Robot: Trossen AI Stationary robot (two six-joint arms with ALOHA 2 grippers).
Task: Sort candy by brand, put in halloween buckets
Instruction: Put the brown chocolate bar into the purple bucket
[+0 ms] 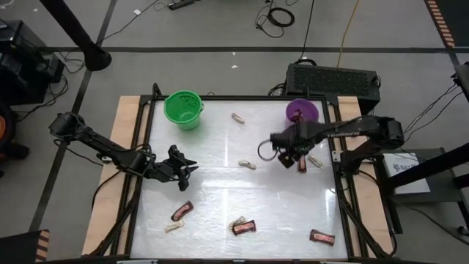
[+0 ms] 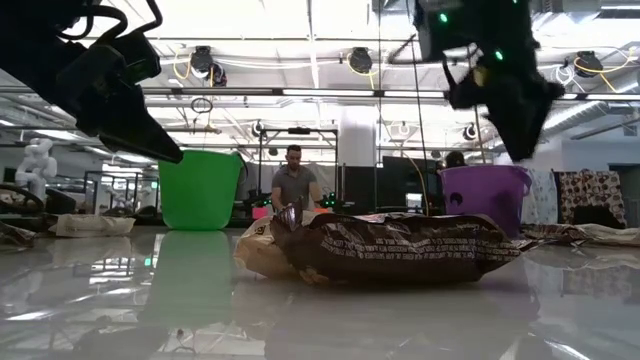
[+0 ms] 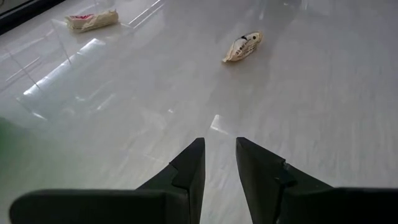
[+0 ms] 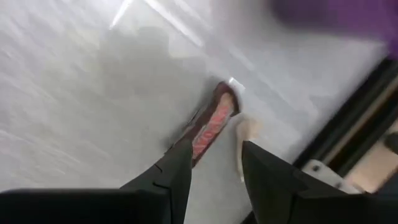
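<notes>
Two buckets stand at the table's far edge: the green bucket toward the left and the purple bucket toward the right. Candy lies scattered across the glossy white table. A pale piece sits between the buckets, and another pale piece lies near the middle. Along the near edge are a red-brown bar with a pale piece just beside it, a second bar touching a pale wrapper, and a third bar off to the right.

The right gripper hovers just in front of the purple bucket. From overhead, its fingers are lost in the dark of the arm; the right wrist view shows them narrowly parted, with a red-brown bar at the tip of one finger (whether it is pinched or lying on the table below cannot be told). A pale piece lies close by, near the black frame rail.

The left gripper waits above bare table left of centre, narrowly parted and empty, as its wrist view makes plain; ahead of it lie a pale piece and, farther off, another.

Only the low view shows the room beyond, where a person sits between the buckets, while a bar close to the lens blocks much of the table.
</notes>
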